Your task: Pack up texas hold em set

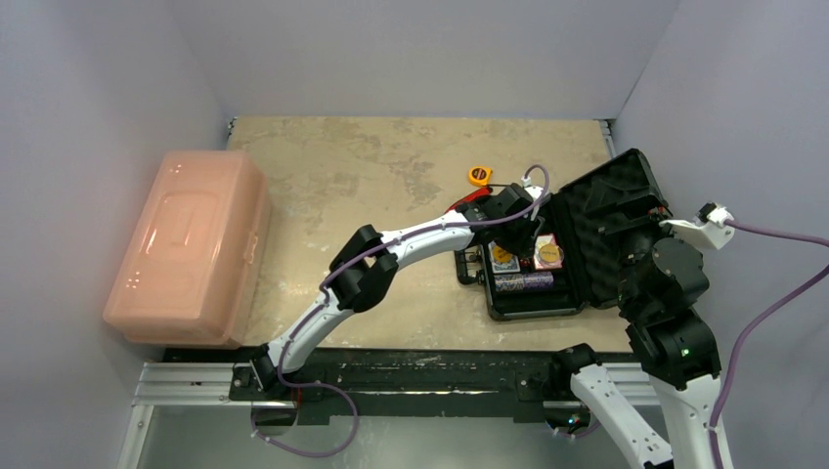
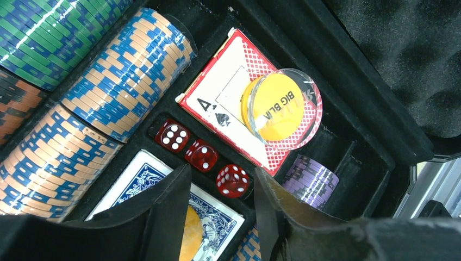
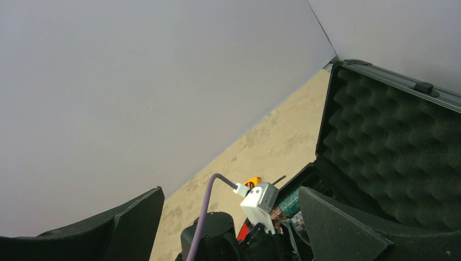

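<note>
The case (image 1: 533, 313) is black, and its foam lid (image 3: 397, 136) is black egg-crate. The green chip roll (image 2: 49, 32) is striped with blue. The two tan chip rolls (image 2: 130, 70) carry blue edge marks. The leftmost chip roll (image 2: 11, 103), mostly cut off, seems orange and dark blue. The short chip stack (image 2: 310, 179) is purple with pale marks. The red deck (image 2: 217, 81) has white cross-hatching, and the blue deck (image 2: 138, 182) has scrollwork inside a white border. Three dice (image 2: 202, 154) are clear red with white pips. The disc (image 2: 280, 109) is clear with a yellow centre and black letters. The bin (image 1: 191, 249) is salmon pink, the tape measure (image 1: 478, 176) yellow, the counter (image 1: 371, 176) mottled beige.
</note>
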Robot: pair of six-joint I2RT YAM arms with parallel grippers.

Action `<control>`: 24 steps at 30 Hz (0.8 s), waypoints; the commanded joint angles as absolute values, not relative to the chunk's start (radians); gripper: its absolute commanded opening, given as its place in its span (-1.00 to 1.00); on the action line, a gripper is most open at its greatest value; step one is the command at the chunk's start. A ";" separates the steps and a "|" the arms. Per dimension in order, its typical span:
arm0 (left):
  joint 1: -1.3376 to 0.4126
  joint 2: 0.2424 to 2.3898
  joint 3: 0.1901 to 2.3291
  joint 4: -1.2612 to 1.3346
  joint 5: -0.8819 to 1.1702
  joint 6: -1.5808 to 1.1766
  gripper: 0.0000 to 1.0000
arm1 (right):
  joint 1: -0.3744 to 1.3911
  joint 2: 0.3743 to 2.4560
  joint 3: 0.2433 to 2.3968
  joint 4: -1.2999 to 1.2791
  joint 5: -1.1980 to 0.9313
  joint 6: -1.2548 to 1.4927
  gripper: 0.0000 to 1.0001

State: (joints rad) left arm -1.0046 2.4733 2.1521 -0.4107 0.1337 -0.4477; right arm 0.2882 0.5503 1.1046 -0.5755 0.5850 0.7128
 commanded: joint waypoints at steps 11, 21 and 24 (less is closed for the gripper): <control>-1.015 2.265 2.108 -0.379 0.117 -0.394 0.10 | 0.295 0.569 1.129 -0.559 0.586 0.694 0.98; -1.016 1.984 1.904 -0.386 -0.067 -0.295 0.32 | 0.293 0.568 1.140 -0.521 0.475 0.645 0.98; -1.014 1.869 1.780 -0.346 -0.190 -0.287 0.47 | 0.295 0.565 1.122 -0.489 0.440 0.631 0.98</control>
